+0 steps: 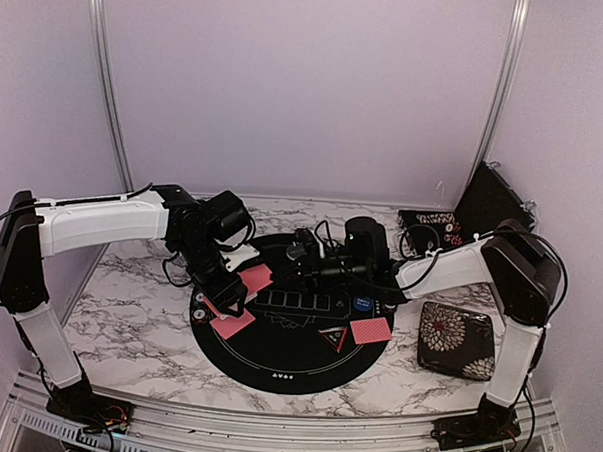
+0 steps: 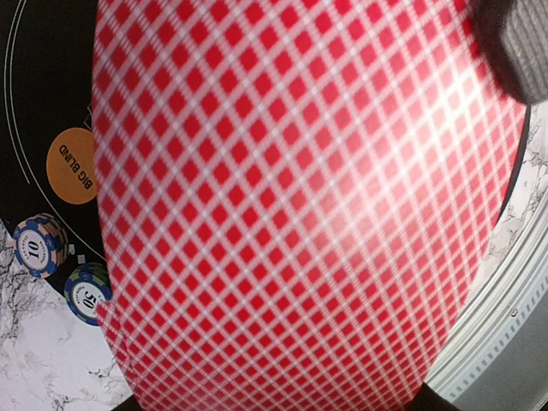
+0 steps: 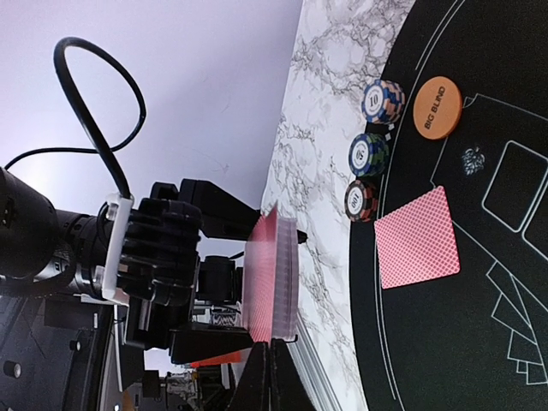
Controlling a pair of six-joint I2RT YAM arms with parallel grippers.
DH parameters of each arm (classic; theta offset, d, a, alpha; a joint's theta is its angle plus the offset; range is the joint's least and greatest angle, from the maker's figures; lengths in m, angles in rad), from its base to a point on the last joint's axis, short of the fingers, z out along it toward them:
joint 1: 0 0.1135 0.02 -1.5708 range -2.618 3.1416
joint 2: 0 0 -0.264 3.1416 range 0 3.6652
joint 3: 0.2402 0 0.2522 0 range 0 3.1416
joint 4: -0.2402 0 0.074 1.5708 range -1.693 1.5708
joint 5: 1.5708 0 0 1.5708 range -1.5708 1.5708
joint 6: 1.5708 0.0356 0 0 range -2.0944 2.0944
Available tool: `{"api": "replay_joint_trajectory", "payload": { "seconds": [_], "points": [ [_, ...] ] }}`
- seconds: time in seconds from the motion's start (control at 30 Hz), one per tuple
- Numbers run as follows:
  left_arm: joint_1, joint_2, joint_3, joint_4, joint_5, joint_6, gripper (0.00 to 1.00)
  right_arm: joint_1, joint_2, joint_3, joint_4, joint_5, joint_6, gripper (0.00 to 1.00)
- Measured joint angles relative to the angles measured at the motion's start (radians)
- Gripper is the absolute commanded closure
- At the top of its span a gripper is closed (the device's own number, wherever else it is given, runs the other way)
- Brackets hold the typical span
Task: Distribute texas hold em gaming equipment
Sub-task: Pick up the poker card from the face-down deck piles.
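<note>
Marble table [image 1: 127, 319]: black mat [image 1: 285, 370] at centre.
Left gripper [image 1: 237, 283]: clamped on card deck [image 3: 274, 274] above mat's left side.
Right gripper [image 3: 272, 368]: closed, tips aimed straight at deck's thin edge.

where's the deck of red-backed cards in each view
top external: deck sits left of centre, held in the left gripper above the left side of the black mat.
left wrist: deck fills most of the frame, backs to the camera.
right wrist: deck is edge-on, low and left of centre.
shared landmark: black mat.
</note>
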Motion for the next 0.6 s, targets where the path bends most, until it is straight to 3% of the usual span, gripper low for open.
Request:
{"api": "replay_joint_trajectory", "payload": {
  "seconds": [0.6],
  "points": [
    [0.000, 0.000, 0.000, 0.000, 0.000, 0.000, 0.45, -0.058, -0.081, -0.097, 0.042, -0.011, 0.034, 1.00]
  ]
}}
